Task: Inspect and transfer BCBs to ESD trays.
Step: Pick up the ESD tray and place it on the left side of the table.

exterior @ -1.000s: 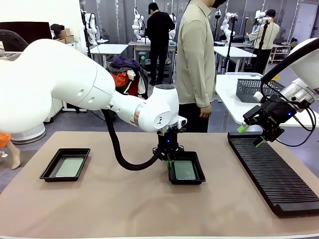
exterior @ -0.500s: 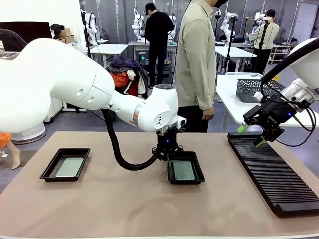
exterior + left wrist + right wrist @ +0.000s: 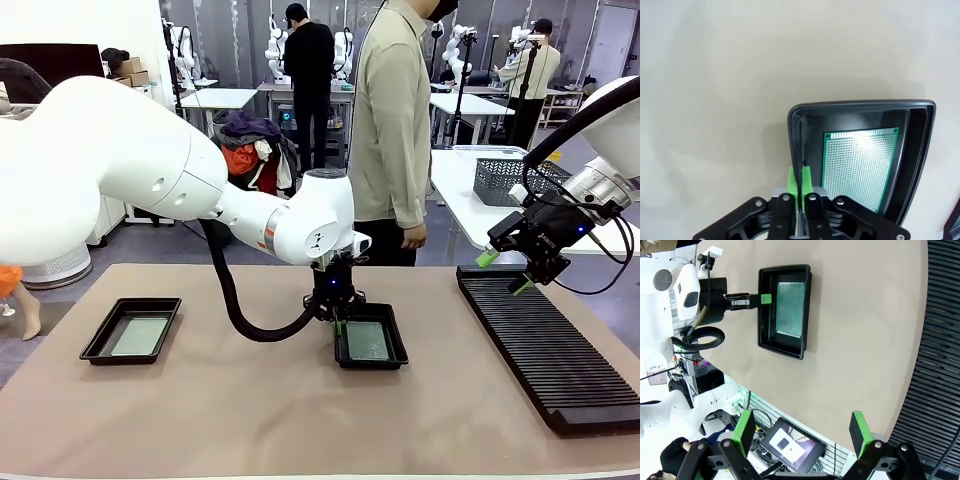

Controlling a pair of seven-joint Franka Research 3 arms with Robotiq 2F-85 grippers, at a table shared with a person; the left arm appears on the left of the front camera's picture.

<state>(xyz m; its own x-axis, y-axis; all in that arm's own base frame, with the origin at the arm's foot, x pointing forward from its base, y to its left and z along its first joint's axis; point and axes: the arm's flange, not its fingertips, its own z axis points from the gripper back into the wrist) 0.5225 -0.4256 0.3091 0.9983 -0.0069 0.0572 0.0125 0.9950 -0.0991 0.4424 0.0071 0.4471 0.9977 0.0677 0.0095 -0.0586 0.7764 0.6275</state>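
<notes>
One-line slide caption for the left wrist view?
Left gripper, fingers pinched on the black ESD tray's rim, a green BCB lying flat inside.

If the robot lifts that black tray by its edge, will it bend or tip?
Probably tips a little: the left gripper pinches the middle tray on one rim only. It looks like thin plastic, so likely light. The green board lies loose and might slide.

black tray (image 3: 795, 130), green dotted board (image 3: 860, 165)
</notes>
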